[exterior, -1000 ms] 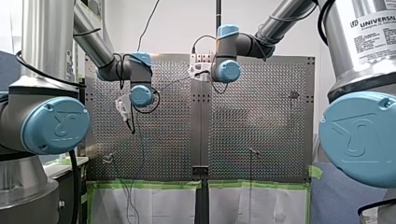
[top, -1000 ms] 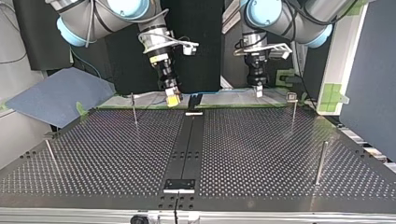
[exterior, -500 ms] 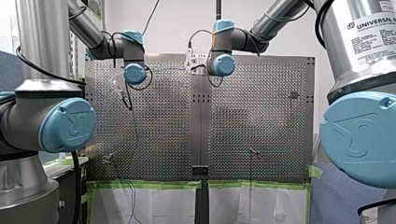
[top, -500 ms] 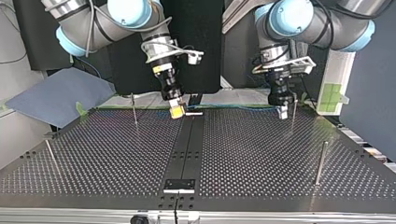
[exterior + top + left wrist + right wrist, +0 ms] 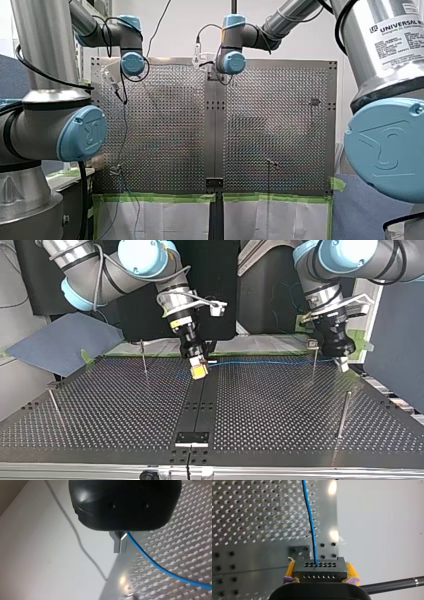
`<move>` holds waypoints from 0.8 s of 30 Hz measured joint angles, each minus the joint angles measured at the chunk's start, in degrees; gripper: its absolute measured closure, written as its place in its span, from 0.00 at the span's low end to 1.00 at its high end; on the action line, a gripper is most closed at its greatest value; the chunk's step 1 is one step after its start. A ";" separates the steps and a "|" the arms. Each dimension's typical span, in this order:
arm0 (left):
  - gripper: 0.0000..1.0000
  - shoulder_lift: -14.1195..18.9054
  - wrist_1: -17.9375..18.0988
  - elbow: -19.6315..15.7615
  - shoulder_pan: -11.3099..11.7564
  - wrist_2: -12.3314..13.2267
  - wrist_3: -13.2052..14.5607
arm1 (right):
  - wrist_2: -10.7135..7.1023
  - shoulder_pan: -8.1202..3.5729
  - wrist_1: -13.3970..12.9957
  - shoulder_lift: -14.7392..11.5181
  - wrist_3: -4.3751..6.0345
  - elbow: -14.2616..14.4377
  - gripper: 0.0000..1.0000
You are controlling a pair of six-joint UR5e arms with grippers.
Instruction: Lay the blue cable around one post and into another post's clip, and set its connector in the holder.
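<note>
Top view, with wrist details: I hold the thin blue cable (image 5: 270,361) in a nearly straight span above the perforated metal surface (image 5: 275,410). By my reading, no step is finished. The cable rounds no post and lies in no clip, and the black perforated connector block (image 5: 319,568) is not yet in a holder. The thin metal post with a clip head (image 5: 313,346), at two o'clock from the surface's centre, stands just beside the span; whether they touch cannot be told. My right pincer (image 5: 319,573), at twelve o'clock, grips the connector's two sides between its yellow pads (image 5: 351,571). My left pincer (image 5: 120,545), at three o'clock of that post, has its metal fingers (image 5: 117,543) pressed together on the cable.
</note>
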 joint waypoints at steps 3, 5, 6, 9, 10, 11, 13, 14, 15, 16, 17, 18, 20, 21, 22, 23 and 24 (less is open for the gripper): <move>1.00 1.45 -1.46 0.81 1.45 0.28 -0.06 | -0.13 0.29 0.09 0.20 -0.04 -1.42 1.00; 1.00 2.32 -2.30 1.34 2.24 0.80 -0.08 | -0.20 0.48 0.12 0.35 -0.04 -2.36 1.00; 1.00 2.75 -2.91 1.68 2.64 1.26 -0.09 | -0.23 0.54 0.13 0.42 -0.04 -2.74 1.00; 1.00 2.70 -4.31 2.69 3.23 2.51 -0.10 | -0.28 0.78 0.20 0.79 -0.03 -3.89 1.00; 1.00 2.45 -4.82 3.06 3.35 2.85 -0.10 | -0.31 0.88 0.23 1.00 -0.03 -4.23 1.00; 1.00 1.88 -5.61 3.70 3.48 3.28 -0.11 | -0.41 0.98 0.27 1.32 0.01 -4.67 1.00; 1.00 1.06 -6.52 4.51 3.62 3.76 -0.15 | -0.59 1.11 0.37 1.82 0.08 -5.27 1.00; 1.00 0.43 -7.00 5.11 3.72 4.13 -0.20 | -0.67 1.17 0.46 2.09 0.14 -5.64 1.00; 1.00 0.11 -7.16 5.41 3.76 4.31 -0.26 | -0.72 1.20 0.53 2.26 0.17 -5.89 1.00; 1.00 -0.53 -7.40 6.04 3.87 4.62 -0.44 | -0.75 1.23 0.57 2.40 0.19 -6.14 1.00; 1.00 -1.01 -7.52 6.49 3.96 4.77 -0.63 | -0.78 1.24 0.64 2.55 0.21 -6.49 1.00; 1.00 -1.61 -7.63 7.05 4.10 4.88 -0.91 | -0.78 1.25 0.75 2.65 0.22 -6.79 1.00; 1.00 -2.56 -7.66 7.98 4.44 4.99 -1.36 | -0.80 1.29 1.10 2.81 0.26 -7.56 1.00; 1.00 -2.75 -7.63 8.19 4.56 5.00 -1.46 | -0.80 1.29 1.27 2.88 0.28 -7.91 1.00; 1.00 -2.96 -7.56 8.46 4.74 5.01 -1.58 | -0.81 1.29 1.43 2.97 0.29 -8.26 1.00; 1.00 -3.19 -7.43 8.82 5.06 5.00 -1.75 | -0.81 1.28 1.62 3.10 0.30 -8.71 1.00; 1.00 -3.26 -7.39 8.93 5.19 5.00 -1.84 | -0.81 1.27 1.75 3.22 0.31 -9.05 1.00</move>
